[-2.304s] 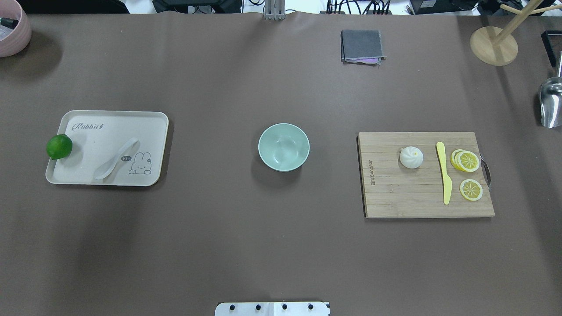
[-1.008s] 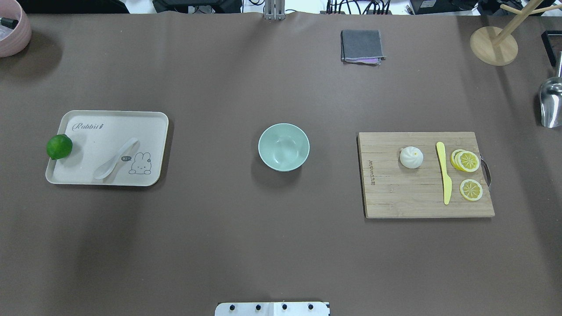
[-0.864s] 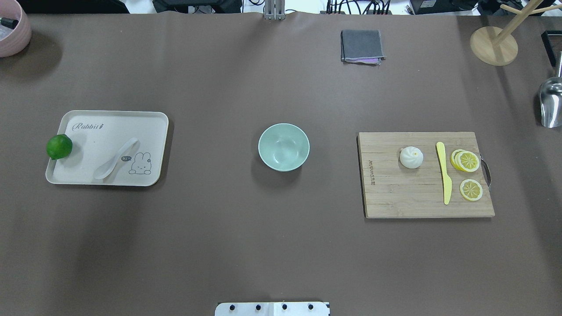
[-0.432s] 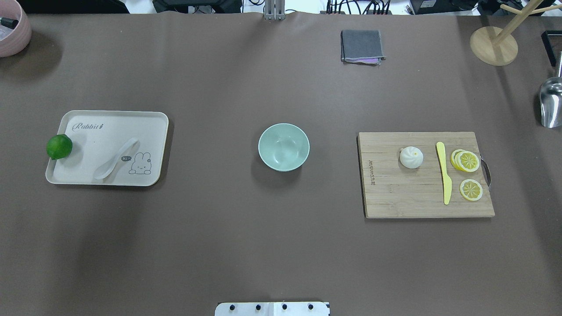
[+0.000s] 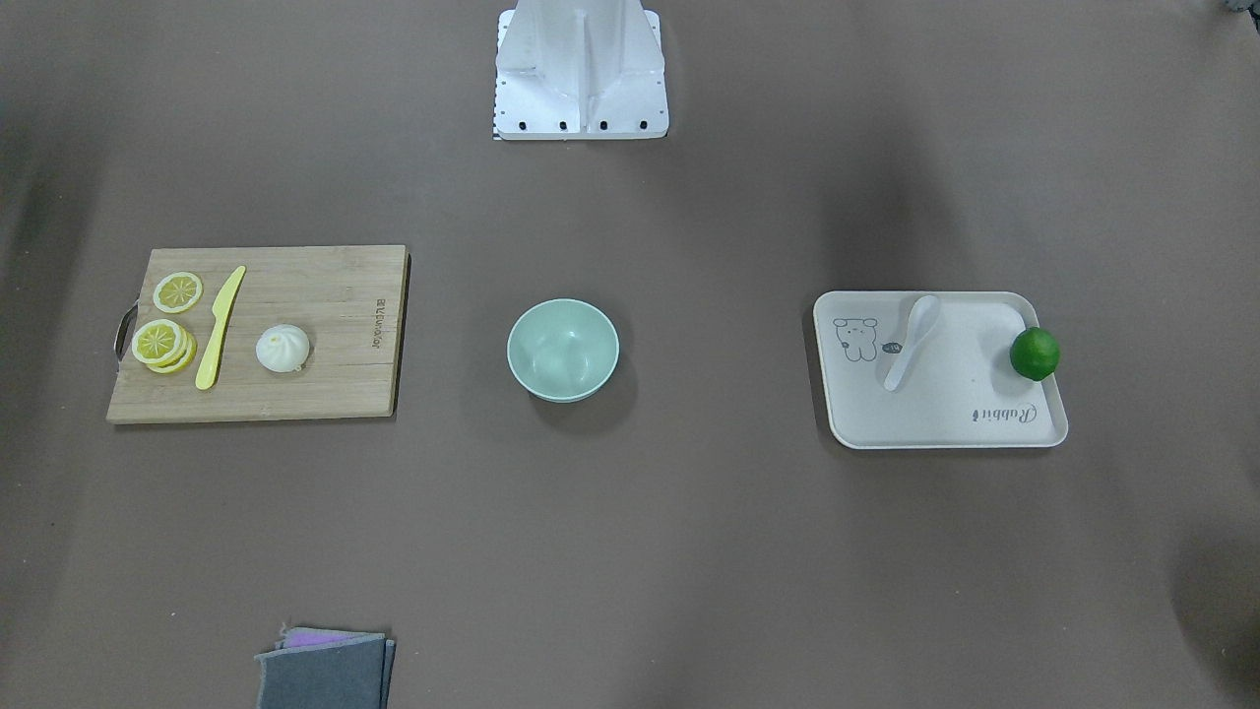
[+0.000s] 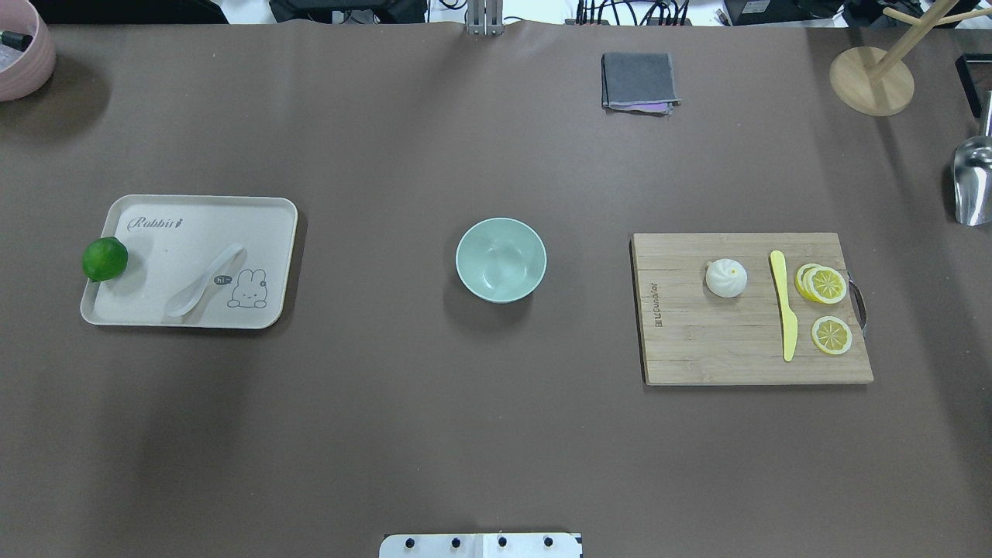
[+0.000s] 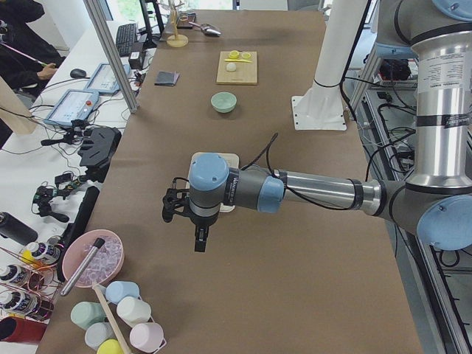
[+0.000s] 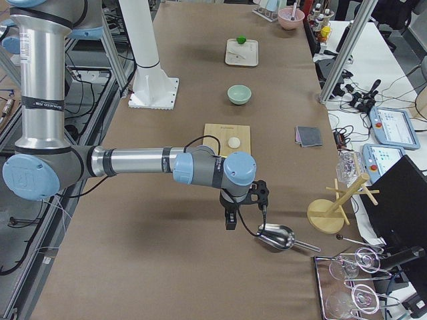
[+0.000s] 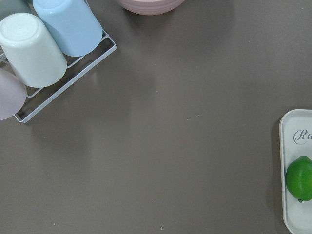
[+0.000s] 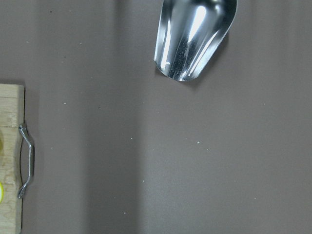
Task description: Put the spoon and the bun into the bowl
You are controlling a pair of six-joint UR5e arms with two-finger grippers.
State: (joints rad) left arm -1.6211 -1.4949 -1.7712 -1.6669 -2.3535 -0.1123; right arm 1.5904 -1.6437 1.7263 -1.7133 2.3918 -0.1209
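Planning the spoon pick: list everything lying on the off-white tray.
On the tray lie the spoon, beside the rabbit print, and a lime at its left edge. The patches under both are covered; nothing else shows.

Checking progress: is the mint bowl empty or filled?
Empty: the bowl shows a bare inside; the spoon lies on the tray, the bun on the cutting board.
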